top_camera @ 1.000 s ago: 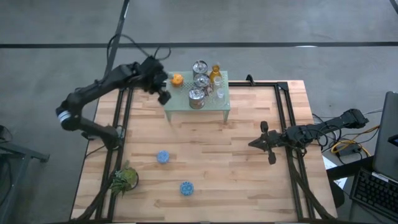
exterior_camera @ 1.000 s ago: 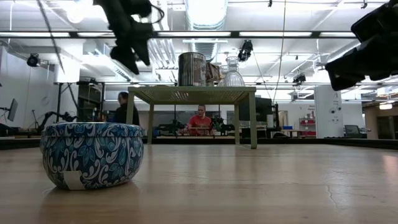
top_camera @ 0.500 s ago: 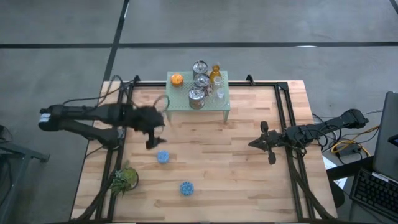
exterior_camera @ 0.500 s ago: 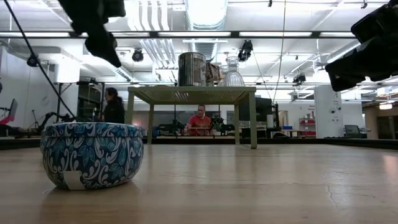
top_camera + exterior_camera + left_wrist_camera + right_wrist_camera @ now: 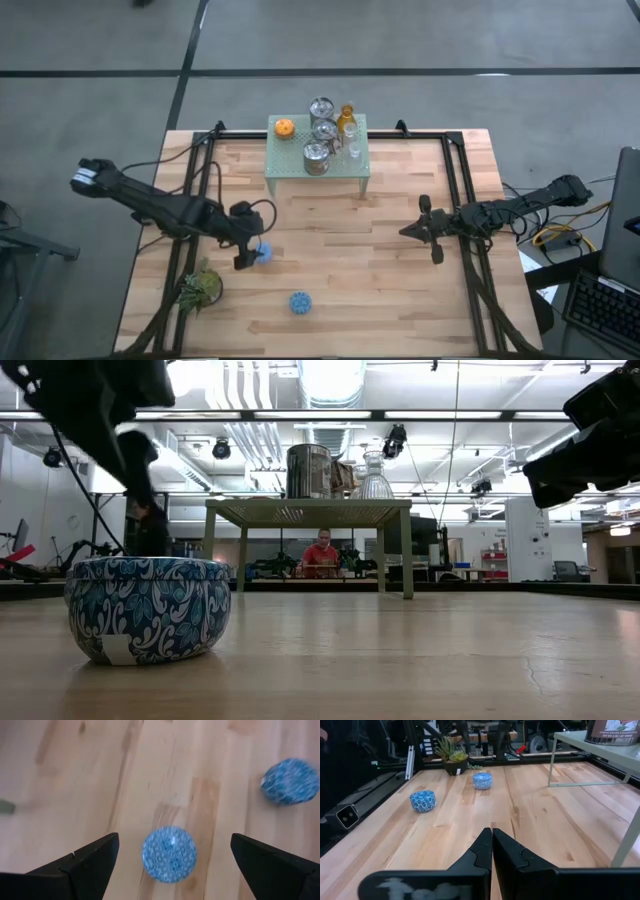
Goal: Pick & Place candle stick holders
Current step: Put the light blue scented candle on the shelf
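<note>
Blue-patterned and round, the nearer holder (image 5: 262,252) sits on the bare wood just beside our left gripper (image 5: 247,252), which hangs over it with its fingers spread wide and nothing between them; in the left wrist view the holder (image 5: 169,854) lies squarely in the gap. We judge it a small, stiff tin or ceramic cup, light enough to lift easily, with a smooth curved wall that could slip if pinched off-centre. The best hold looks to be across its widest part, fingers on opposite sides of the wall, low enough not to tip it.

A second blue holder (image 5: 300,302) rests well apart from the first, nearer the table's front edge, so we count two blue ones on the tabletop. On the pale-green stand (image 5: 285,165) at the far side we count three silvery metal holders (image 5: 316,157), one orange holder (image 5: 285,127), one amber glass holder (image 5: 347,119), and what look like two small clear glass ones (image 5: 354,152), though these are hard to separate from above. The glass pieces would be the fragile ones.

One potted plant (image 5: 200,287) stands near the left front corner. Our right gripper (image 5: 433,230) waits over the right half of the table, fingers pressed together and empty.
</note>
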